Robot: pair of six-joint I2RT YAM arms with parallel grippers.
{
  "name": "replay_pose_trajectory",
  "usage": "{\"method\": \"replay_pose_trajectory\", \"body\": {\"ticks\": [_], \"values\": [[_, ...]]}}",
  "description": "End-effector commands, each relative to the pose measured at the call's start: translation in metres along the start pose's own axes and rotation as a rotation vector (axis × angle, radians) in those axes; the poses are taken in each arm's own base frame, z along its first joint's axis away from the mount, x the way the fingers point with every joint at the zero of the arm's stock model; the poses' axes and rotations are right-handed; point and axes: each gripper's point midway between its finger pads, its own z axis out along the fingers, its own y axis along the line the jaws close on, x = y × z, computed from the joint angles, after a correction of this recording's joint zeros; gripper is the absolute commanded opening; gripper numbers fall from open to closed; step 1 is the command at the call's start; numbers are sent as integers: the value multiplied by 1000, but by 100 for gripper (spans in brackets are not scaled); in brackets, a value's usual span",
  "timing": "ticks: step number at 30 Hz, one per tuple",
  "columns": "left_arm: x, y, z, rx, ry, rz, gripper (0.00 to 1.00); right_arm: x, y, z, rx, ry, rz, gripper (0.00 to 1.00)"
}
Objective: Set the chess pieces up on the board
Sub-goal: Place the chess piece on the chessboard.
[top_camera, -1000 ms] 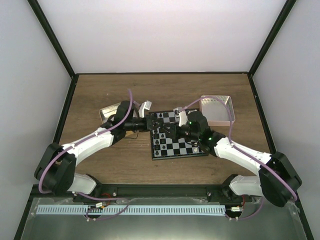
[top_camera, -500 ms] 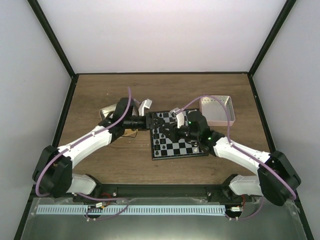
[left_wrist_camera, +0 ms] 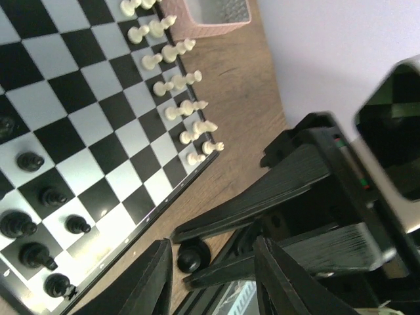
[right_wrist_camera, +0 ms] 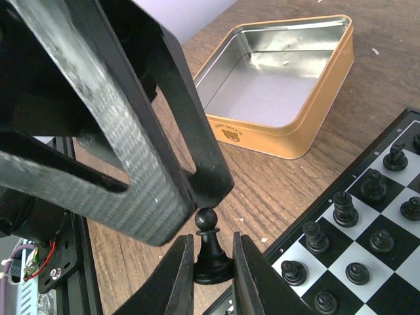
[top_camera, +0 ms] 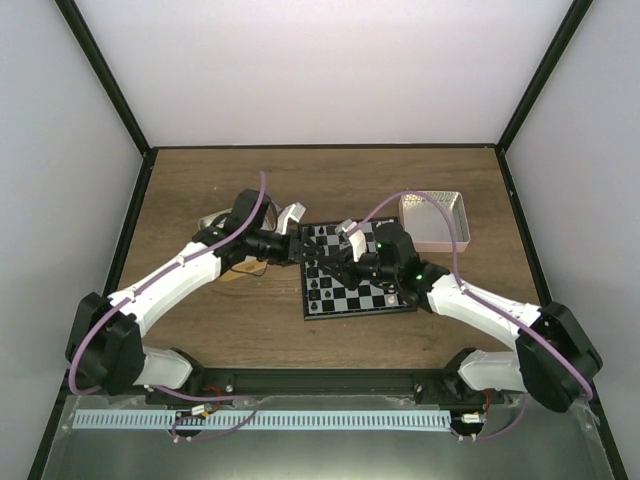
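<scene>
In the right wrist view my right gripper [right_wrist_camera: 212,246] is shut on the base of a black pawn [right_wrist_camera: 209,230], upright just off the board's edge over the wood. I cannot tell whether it touches the table. The left gripper's fingers [right_wrist_camera: 197,131] stand apart just above the pawn's head. In the left wrist view my left gripper [left_wrist_camera: 213,246] is open, with the pawn [left_wrist_camera: 189,256] seen from above between its fingers. The board [left_wrist_camera: 85,79] carries several black pieces [left_wrist_camera: 29,161] on its near squares and white pieces [left_wrist_camera: 177,108] along its far edge.
An open gold tin [right_wrist_camera: 282,85] lies on the wood left of the board [top_camera: 355,275], partly under the left arm. A pink tin [top_camera: 435,220] stands at the board's back right. Both arms meet at the board's left edge.
The left gripper has opened. The right gripper has closed on the pawn.
</scene>
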Motion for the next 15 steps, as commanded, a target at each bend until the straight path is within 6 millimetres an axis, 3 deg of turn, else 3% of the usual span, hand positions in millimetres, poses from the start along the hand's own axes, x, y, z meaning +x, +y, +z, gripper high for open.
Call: {"method": "replay_pose_trajectory", "body": {"ticks": [1, 6, 11, 15], "values": [[9, 9, -1, -36, 51, -21, 37, -29, 11, -9, -17, -76, -71, 1], [9, 12, 0, -39, 55, -32, 36, -29, 12, -11, -22, -84, -74, 1], [8, 1, 1, 24, 67, -40, 19, -28, 15, -11, -39, -85, -80, 1], [13, -4, 3, 75, 88, -57, 12, -27, 16, -9, -47, -84, -86, 1]]}}
